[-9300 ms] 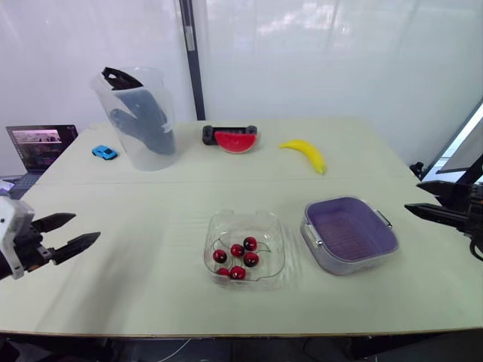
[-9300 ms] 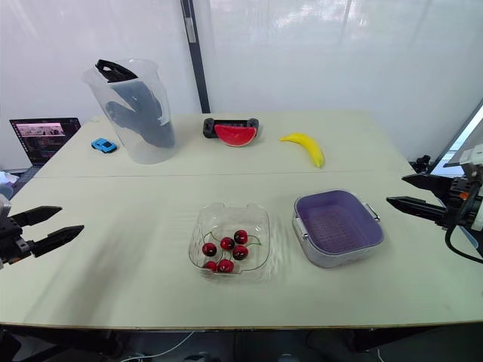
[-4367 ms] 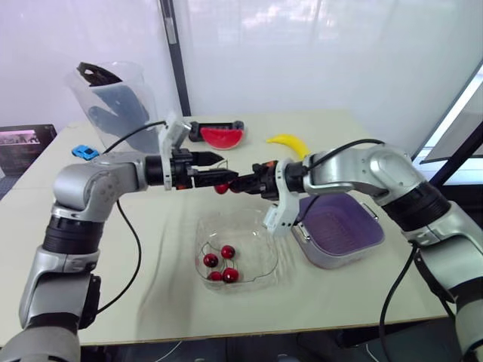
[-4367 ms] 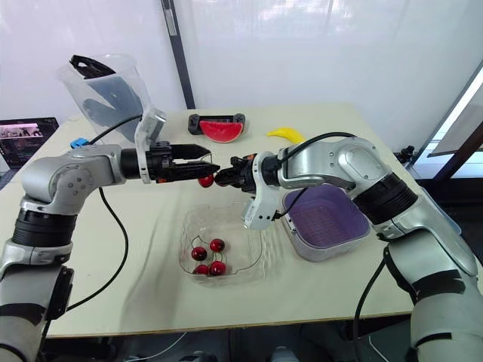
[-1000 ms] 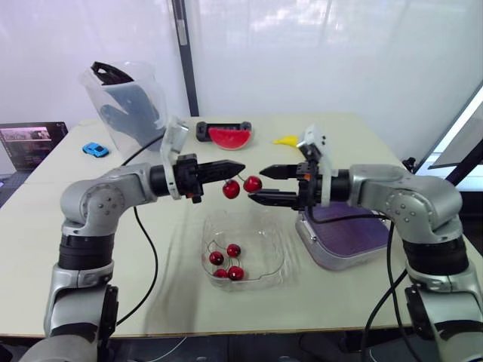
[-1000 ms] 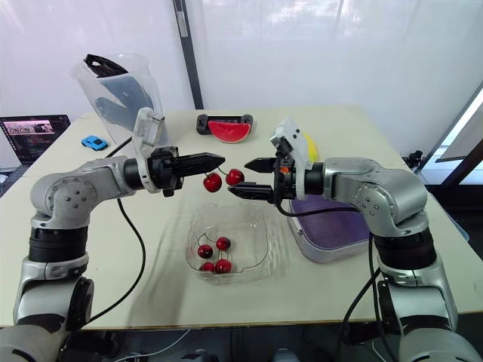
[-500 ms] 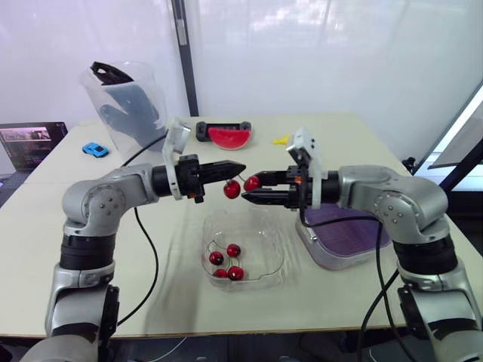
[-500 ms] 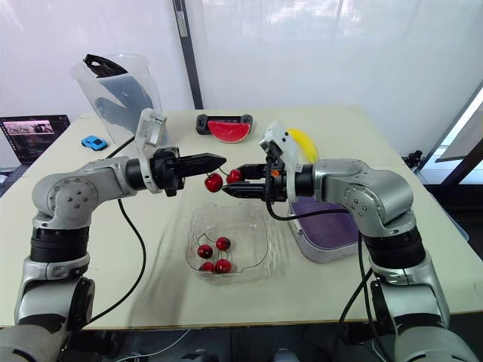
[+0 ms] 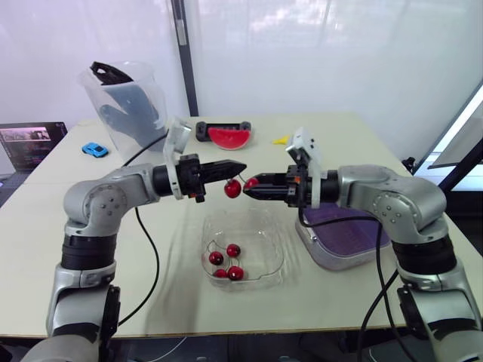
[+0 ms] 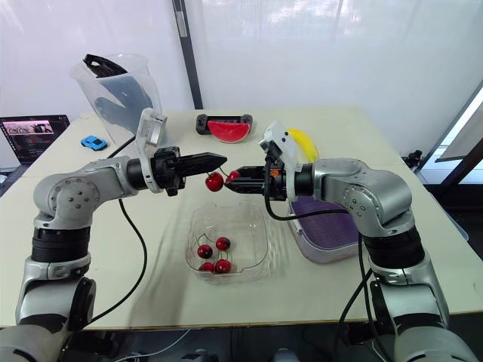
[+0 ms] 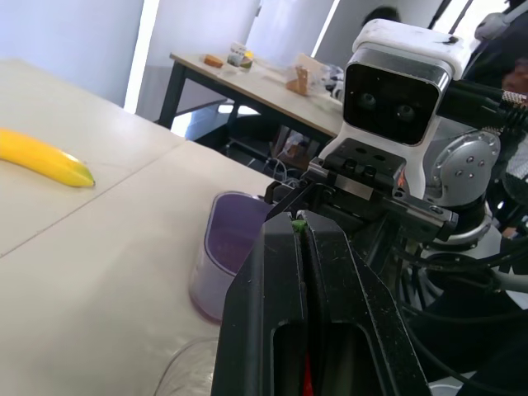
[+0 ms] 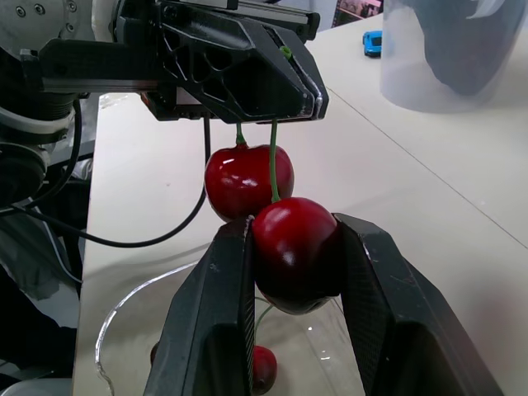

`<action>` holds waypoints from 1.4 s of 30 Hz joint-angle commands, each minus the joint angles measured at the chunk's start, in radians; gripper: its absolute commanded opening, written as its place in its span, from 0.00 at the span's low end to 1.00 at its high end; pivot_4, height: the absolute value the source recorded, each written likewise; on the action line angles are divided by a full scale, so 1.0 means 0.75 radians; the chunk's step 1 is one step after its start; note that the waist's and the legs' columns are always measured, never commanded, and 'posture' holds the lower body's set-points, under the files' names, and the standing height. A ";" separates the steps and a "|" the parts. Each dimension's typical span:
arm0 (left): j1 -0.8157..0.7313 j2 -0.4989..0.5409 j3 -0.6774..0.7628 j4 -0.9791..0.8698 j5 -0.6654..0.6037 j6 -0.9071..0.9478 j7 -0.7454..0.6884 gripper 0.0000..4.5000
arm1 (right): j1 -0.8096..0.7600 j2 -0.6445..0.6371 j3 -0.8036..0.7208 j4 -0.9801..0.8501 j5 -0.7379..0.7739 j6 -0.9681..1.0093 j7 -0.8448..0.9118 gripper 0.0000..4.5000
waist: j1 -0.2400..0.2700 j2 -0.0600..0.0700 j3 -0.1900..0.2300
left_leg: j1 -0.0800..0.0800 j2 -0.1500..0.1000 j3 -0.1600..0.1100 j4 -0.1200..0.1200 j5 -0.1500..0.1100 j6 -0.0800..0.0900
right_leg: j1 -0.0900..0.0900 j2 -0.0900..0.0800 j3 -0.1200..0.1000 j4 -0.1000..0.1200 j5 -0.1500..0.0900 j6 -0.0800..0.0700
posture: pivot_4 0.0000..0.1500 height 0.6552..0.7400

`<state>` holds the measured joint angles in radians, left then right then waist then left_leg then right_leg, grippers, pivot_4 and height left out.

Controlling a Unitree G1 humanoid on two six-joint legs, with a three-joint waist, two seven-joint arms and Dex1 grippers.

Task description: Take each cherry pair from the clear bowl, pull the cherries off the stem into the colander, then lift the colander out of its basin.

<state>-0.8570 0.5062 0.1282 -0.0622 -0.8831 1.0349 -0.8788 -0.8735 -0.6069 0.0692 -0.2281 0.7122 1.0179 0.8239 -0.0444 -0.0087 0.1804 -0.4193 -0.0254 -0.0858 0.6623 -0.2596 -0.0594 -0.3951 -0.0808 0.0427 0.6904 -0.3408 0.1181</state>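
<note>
A wide pale-green table (image 9: 362, 143) takes up the middle of the room under soft, even light. Behind its far edge stand white translucent wall panels (image 9: 317, 53), split left of centre by a dark upright post (image 9: 183, 53). An open laptop (image 9: 30, 143) sits at far left. A bright, dark-framed panel (image 9: 462, 136) slants at the right edge.

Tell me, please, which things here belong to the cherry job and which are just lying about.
Job: red cherry pair, stem pinched in the left tool, one cherry in the right tool; clear plastic bowl with four red cherries; purple plastic colander.
Lying about: clear plastic jug, red watermelon slice, yellow banana, blue toy car, laptop.
</note>
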 commanded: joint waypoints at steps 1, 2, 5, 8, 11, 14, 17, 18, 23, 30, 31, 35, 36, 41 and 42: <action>-0.022 0.015 0.005 -0.044 -0.020 -0.013 -0.011 0.00 | -0.034 -0.010 -0.009 -0.022 0.000 -0.016 0.023 0.31 | 0.000 0.000 0.000 | 0.000 0.000 0.000 0.000 0.000 0.000 | 0.000 0.000 0.000 0.000 0.000 0.000 | 1.00 1.00; -0.023 0.015 0.007 -0.043 -0.021 -0.013 -0.011 0.00 | -0.030 -0.018 -0.007 -0.021 -0.003 -0.013 0.031 0.31 | 0.000 0.000 0.000 | 0.000 0.000 0.000 0.000 0.000 0.000 | 0.000 0.000 0.000 0.000 0.000 0.000 | 1.00 1.00; -0.022 0.016 0.009 -0.047 -0.023 -0.012 -0.010 0.00 | -0.010 -0.041 -0.021 -0.005 -0.006 -0.009 0.047 0.31 | 0.000 0.000 0.000 | 0.000 0.000 0.000 0.000 0.000 0.000 | 0.000 0.000 0.000 0.000 0.000 0.000 | 1.00 1.00; -0.020 0.012 0.010 -0.047 -0.022 -0.016 -0.010 0.00 | 0.024 -0.068 -0.042 0.004 0.007 0.001 0.069 0.31 | 0.002 0.000 0.000 | 0.000 0.000 0.000 0.000 -0.001 0.001 | 0.000 0.000 0.000 0.000 0.000 0.000 | 1.00 1.00; -0.020 0.011 0.006 -0.042 -0.020 -0.025 -0.009 0.00 | 0.062 -0.104 -0.034 -0.007 0.003 -0.001 0.093 0.31 | 0.002 0.000 0.000 | 0.000 0.000 0.000 0.000 -0.004 0.008 | 0.001 0.000 0.000 -0.001 0.000 0.000 | 1.00 1.00; -0.024 0.012 0.001 -0.036 -0.022 -0.034 -0.008 0.00 | 0.087 -0.125 -0.043 -0.003 -0.001 -0.007 0.102 0.31 | 0.001 0.000 0.000 | 0.000 0.000 0.000 0.000 -0.005 0.008 | 0.001 0.000 0.000 -0.001 0.000 0.000 | 1.00 1.00; -0.025 0.010 0.001 -0.036 -0.022 -0.037 -0.009 0.00 | 0.101 -0.142 -0.064 0.006 0.002 -0.010 0.100 0.31 | 0.001 0.000 0.000 | 0.000 0.000 0.000 0.000 -0.005 0.008 | 0.000 0.000 0.000 -0.001 0.000 0.000 | 1.00 1.00; -0.026 0.010 0.002 -0.034 -0.022 -0.038 -0.008 0.00 | 0.104 -0.151 -0.072 0.010 0.002 -0.010 0.100 0.31 | 0.001 0.000 0.000 | 0.000 0.000 0.000 0.000 -0.005 0.008 | 0.000 0.000 0.000 -0.001 0.000 0.000 | 1.00 1.00; -0.022 0.011 0.006 -0.037 -0.023 -0.044 -0.004 0.00 | 0.117 -0.211 -0.114 0.021 0.010 -0.013 0.123 0.31 | 0.004 0.000 0.000 | 0.000 0.000 0.000 0.000 -0.005 0.008 | 0.001 0.000 0.000 -0.002 0.000 0.000 | 1.00 1.00; 0.007 0.018 0.014 -0.068 -0.024 -0.058 0.012 0.00 | 0.058 -0.572 0.021 0.254 -0.329 -0.278 0.300 0.31 | 0.007 0.000 0.000 | 0.000 -0.001 0.001 0.001 -0.005 0.009 | 0.002 0.000 0.000 -0.003 0.000 0.000 | 1.00 1.00; 0.015 0.020 0.016 -0.076 -0.026 -0.059 0.013 0.00 | 0.063 -0.605 0.052 0.291 -0.376 -0.320 0.332 0.31 | 0.005 0.000 0.000 | 0.000 -0.001 0.001 0.000 -0.006 0.010 | 0.002 0.000 0.000 -0.003 0.000 0.000 | 1.00 1.00; 0.048 0.028 0.009 -0.093 -0.012 -0.074 0.007 0.00 | 0.092 -0.656 0.176 0.433 -0.568 -0.481 0.407 0.31 | -0.003 0.000 0.000 | 0.001 0.000 0.002 0.000 -0.006 0.010 | 0.001 0.002 0.000 -0.003 0.000 0.000 | 1.00 1.00; 0.053 0.030 0.006 -0.095 -0.007 -0.079 0.004 0.00 | 0.097 -0.651 0.202 0.464 -0.612 -0.515 0.414 0.31 | -0.003 0.000 0.000 | 0.001 0.000 0.002 0.000 -0.006 0.010 | 0.001 0.002 0.001 -0.003 0.000 0.000 | 1.00 1.00; 0.057 0.027 -0.007 -0.101 0.002 -0.097 0.012 0.00 | 0.110 -0.582 0.266 0.543 -0.714 -0.592 0.453 0.31 | 0.001 0.000 0.000 | 0.000 0.001 0.002 0.000 -0.005 0.009 | 0.001 0.001 0.001 -0.003 0.000 0.000 | 1.00 1.00; 0.062 0.027 -0.009 -0.107 0.003 -0.098 0.014 0.00 | 0.113 -0.578 0.271 0.551 -0.735 -0.604 0.456 0.31 | 0.001 0.000 0.000 | 0.000 0.001 0.002 0.000 -0.005 0.009 | 0.001 0.001 0.001 -0.003 0.000 0.000 | 1.00 1.00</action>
<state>-0.8080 0.5178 0.1085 -0.1032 -0.8800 0.9844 -0.8683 -0.7786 -1.0339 0.2918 0.1877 0.1807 0.5867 1.1563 -0.0435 -0.0088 0.1806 -0.4191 -0.0246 -0.0842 0.6626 -0.2630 -0.0536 -0.3942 -0.0803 0.0433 0.6879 -0.3408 0.1182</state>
